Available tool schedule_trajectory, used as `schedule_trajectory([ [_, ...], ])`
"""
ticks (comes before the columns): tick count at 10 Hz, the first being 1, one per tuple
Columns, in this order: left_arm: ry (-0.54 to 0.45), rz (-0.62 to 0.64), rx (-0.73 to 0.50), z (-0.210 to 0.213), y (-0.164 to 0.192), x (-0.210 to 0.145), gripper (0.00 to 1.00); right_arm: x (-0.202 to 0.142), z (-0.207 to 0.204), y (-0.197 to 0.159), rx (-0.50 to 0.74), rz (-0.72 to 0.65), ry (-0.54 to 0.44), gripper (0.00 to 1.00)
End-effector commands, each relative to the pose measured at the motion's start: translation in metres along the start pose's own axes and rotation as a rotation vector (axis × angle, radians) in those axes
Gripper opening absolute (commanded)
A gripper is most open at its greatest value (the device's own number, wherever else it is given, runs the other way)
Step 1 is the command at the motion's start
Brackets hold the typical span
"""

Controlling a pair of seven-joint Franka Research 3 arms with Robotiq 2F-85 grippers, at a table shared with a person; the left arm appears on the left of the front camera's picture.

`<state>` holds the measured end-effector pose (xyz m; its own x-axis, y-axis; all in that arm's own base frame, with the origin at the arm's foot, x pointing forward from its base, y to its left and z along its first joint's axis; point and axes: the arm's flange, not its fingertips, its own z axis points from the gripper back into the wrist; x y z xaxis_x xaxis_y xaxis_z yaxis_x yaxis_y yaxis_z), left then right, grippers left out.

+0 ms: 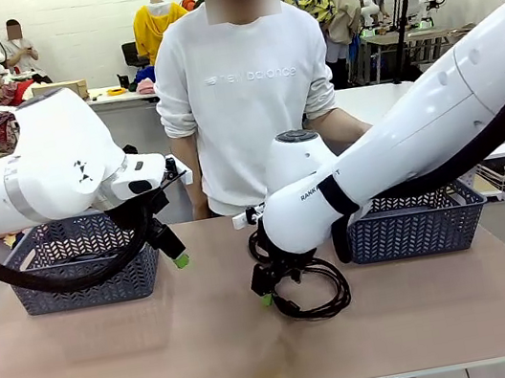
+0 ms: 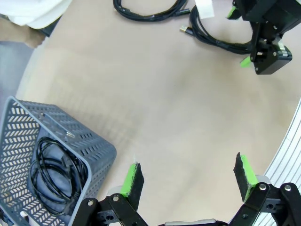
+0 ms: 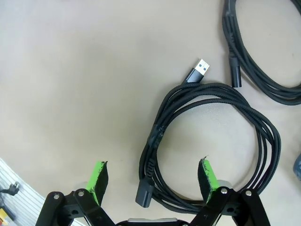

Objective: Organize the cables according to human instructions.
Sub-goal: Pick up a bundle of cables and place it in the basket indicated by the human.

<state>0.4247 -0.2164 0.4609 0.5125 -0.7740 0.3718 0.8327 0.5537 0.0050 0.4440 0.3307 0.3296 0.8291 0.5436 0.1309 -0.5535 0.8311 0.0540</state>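
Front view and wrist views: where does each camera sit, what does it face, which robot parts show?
Front view: on the robot's side, faces the person across the table; left gripper and right gripper show.
Left wrist view: looks down at the grey basket; open left gripper.
Right wrist view: looks down on the USB cable coil; open right gripper.
Both wrist views share that coil.

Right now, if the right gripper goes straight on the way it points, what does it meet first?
The coiled cable: the open right gripper points down at it, with one side of the coil between its fingers. Nothing else shows in between, though depth is unclear.
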Motion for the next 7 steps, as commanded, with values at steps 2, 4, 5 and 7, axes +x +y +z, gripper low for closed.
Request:
schedule_trajectory([
  [2,-0.003,0.008,0.004,0.001,0.002,0.0,1.0,0.019,-0.005,0.01,-0.029,-0.055,0.04,1.0],
  [4,-0.003,0.008,0.004,0.001,0.002,0.0,1.0,0.024,-0.011,0.01,-0.025,-0.074,0.049,1.0],
  [5,-0.003,0.008,0.004,0.001,0.002,0.0,1.0,0.026,-0.015,0.01,-0.033,-0.091,0.058,1.0],
  [7,-0.003,0.008,0.004,0.001,0.002,0.0,1.0,0.026,-0.018,0.008,-0.046,-0.102,0.061,1.0],
])
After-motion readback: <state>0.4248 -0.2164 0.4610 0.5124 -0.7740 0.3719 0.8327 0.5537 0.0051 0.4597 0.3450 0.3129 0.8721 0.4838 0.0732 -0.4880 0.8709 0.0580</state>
